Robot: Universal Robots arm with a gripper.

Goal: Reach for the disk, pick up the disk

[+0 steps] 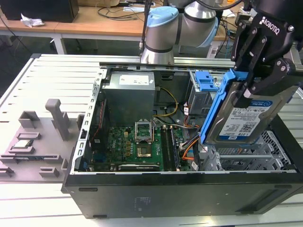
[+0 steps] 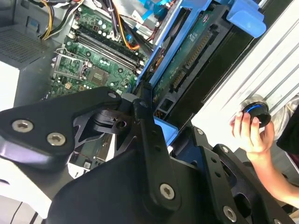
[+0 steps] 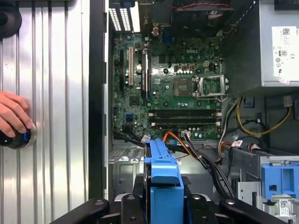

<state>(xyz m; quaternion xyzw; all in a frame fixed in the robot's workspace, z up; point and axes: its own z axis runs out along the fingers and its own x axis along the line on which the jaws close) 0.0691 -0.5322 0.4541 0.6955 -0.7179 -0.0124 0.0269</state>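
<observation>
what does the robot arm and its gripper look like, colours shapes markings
In the exterior view the arm is a silver-grey tube with rounded joints wearing light blue caps. The gripper is matte black, with angular linked fingers and white lettering on its body. In the second wrist view its black linkage plates carry silver screw heads.

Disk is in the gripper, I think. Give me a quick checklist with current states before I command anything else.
1. Gripper closed on the disk: ok, fingers clamp its upper end in the exterior view.
2. Disk lifted out of the computer case: ok, it hangs tilted above the drive cage.
3. Blue side rail with the disk: ok, seen between the fingers in the first wrist view.
4. Cables free of the disk: cannot tell.
5. Person's hand clear of the arm: ok, it rests on a knob outside the case.
</observation>
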